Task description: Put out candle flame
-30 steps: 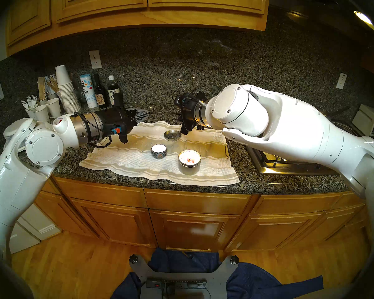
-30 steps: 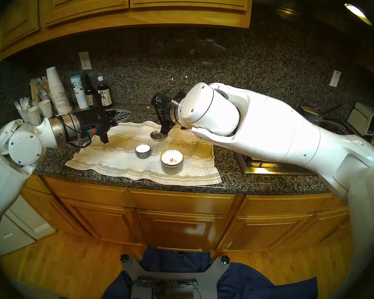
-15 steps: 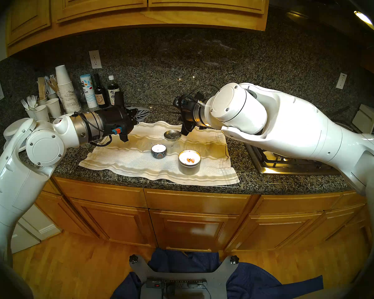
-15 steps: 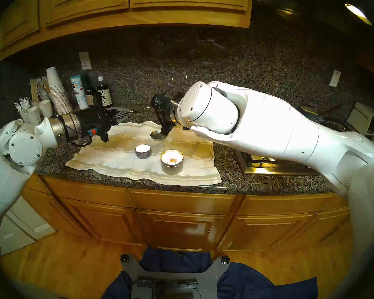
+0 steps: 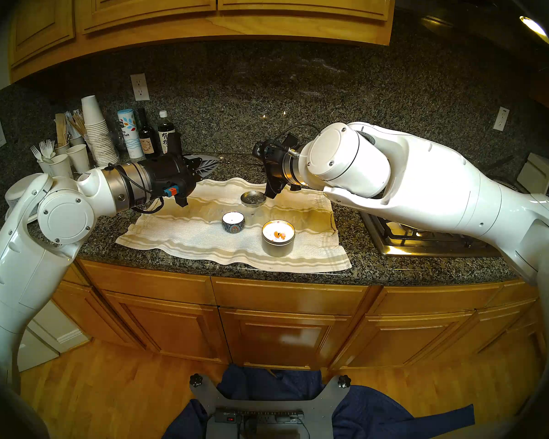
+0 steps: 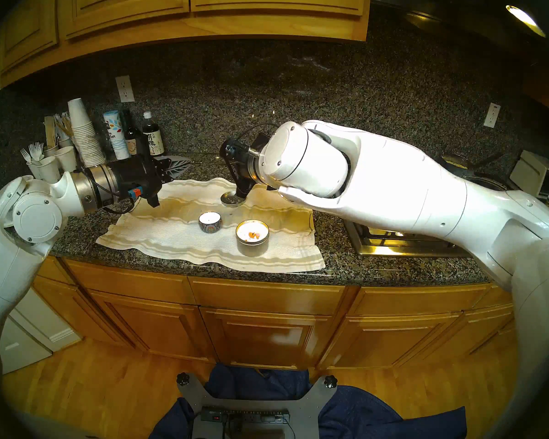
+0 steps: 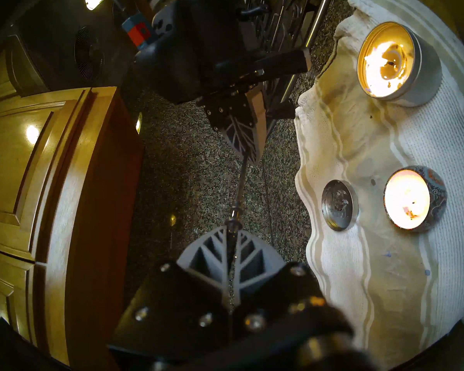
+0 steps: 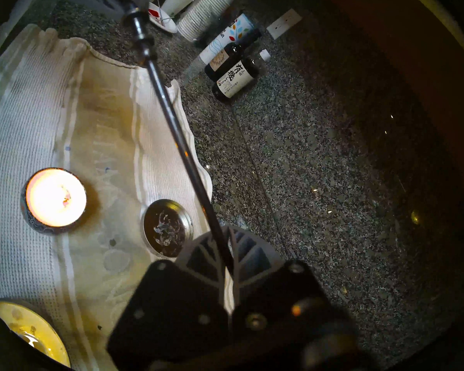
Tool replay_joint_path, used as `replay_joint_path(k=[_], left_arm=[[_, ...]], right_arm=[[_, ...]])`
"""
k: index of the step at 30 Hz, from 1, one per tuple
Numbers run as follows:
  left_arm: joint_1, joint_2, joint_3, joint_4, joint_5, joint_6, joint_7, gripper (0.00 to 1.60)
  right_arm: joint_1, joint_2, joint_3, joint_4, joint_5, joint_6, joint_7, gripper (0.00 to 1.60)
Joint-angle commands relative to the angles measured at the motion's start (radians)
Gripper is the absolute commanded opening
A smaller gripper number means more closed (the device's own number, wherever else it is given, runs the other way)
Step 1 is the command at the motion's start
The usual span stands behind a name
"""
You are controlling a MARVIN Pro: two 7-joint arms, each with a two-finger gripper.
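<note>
You are looking at two lit candles sitting on one striped towel (image 5: 184, 238) on the table (image 5: 393, 270): a small patterned candle (image 5: 233, 222) and, just beside it to the right, a larger tin candle (image 5: 278, 237). One empty metal lid (image 5: 253, 198) is lying behind them on the same towel. One thin metal rod (image 7: 240, 185) is spanning the air behind the towel, and both grippers are holding it. Your left gripper (image 7: 232, 251) is keeping its jaws closed on one end of it; your right gripper (image 8: 227, 251) is clamping its jaws on the other end. Two dark bottles (image 8: 233, 70) are standing by the wall.
</note>
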Motion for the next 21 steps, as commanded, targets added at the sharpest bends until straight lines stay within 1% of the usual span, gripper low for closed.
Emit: replay_joint_path(k=[1, 2, 3, 4, 6, 8, 10, 11, 12, 15, 16, 19, 21], left_arm=[[-0.042, -0.009, -0.014, -0.002, -0.031, -0.001, 0.006, 0.49], [-0.044, -0.009, -0.014, -0.001, -0.030, -0.002, 0.005, 0.51], [-0.047, -0.011, -0.013, 0.001, -0.039, 0.000, 0.001, 0.61], [-0.050, -0.011, -0.012, 0.003, -0.044, 0.000, -0.001, 0.67], [-0.056, -0.016, -0.012, 0.007, -0.073, 0.000, -0.011, 0.68], [-0.060, -0.016, -0.013, 0.004, -0.085, 0.002, -0.017, 0.73], [-0.065, -0.014, -0.015, 0.002, -0.104, 0.007, -0.029, 0.74], [-0.069, -0.015, -0.018, 0.003, -0.130, 0.012, -0.040, 0.75], [-0.071, -0.015, -0.022, 0.003, -0.145, 0.013, -0.045, 0.80], [-0.079, -0.013, -0.035, 0.007, -0.187, 0.021, -0.067, 1.00], [-0.080, -0.012, -0.039, 0.008, -0.193, 0.023, -0.070, 1.14], [-0.083, -0.013, -0.051, 0.011, -0.234, 0.034, -0.094, 1.24], [-0.087, -0.021, -0.065, 0.010, -0.275, 0.051, -0.107, 1.26]], right_arm=[[0.052, 0.017, 0.026, -0.009, -0.042, -0.025, -0.020, 0.00], [0.052, 0.020, 0.026, -0.010, -0.043, -0.027, -0.020, 0.00], [0.052, 0.022, 0.025, -0.012, -0.045, -0.029, -0.020, 0.00], [0.053, 0.024, 0.025, -0.013, -0.046, -0.030, -0.020, 0.00], [0.053, 0.028, 0.024, -0.016, -0.049, -0.033, -0.021, 0.00], [0.053, 0.031, 0.023, -0.019, -0.052, -0.036, -0.022, 0.00], [0.053, 0.034, 0.021, -0.021, -0.057, -0.039, -0.023, 0.00], [0.054, 0.035, 0.020, -0.022, -0.059, -0.041, -0.022, 0.00], [0.054, 0.036, 0.019, -0.023, -0.060, -0.041, -0.022, 0.00], [0.053, 0.041, 0.016, -0.026, -0.062, -0.044, -0.020, 0.00], [0.053, 0.043, 0.016, -0.026, -0.063, -0.045, -0.019, 0.00], [0.053, 0.048, 0.008, -0.028, -0.070, -0.048, -0.017, 0.00], [0.058, 0.049, -0.001, -0.030, -0.083, -0.045, -0.020, 0.00]])
